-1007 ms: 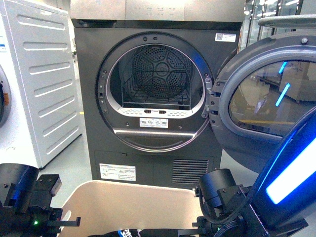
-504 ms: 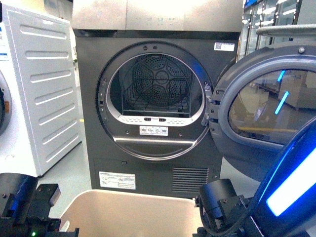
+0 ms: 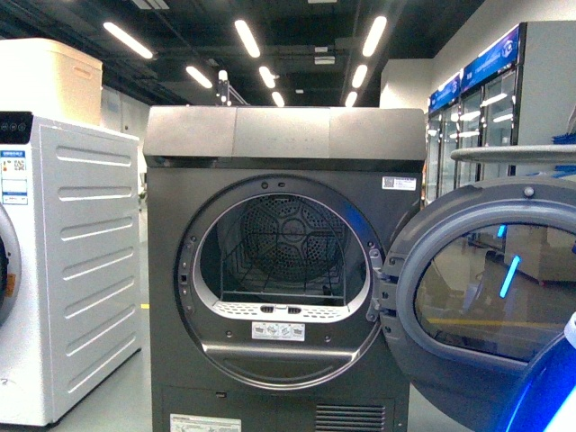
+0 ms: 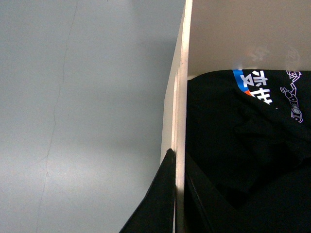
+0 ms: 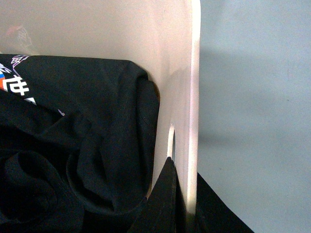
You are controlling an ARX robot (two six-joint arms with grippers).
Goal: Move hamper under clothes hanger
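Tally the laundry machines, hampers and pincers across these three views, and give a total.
Laundry machines: 2, the dark-grey dryer and the white washer
Hampers: 1, the beige hamper
Pincers: 2, the left pincer and the right pincer, each astride a hamper wall
Total: 5

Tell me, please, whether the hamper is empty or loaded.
Loaded: black clothing with printed lettering lies inside the hamper in both wrist views.

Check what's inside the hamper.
Black clothing with a blue-and-white print fills the hamper, bunched against its walls in both wrist views. The hamper's bottom and anything beneath the clothing are covered. The left hand and right hand each straddle a wall.
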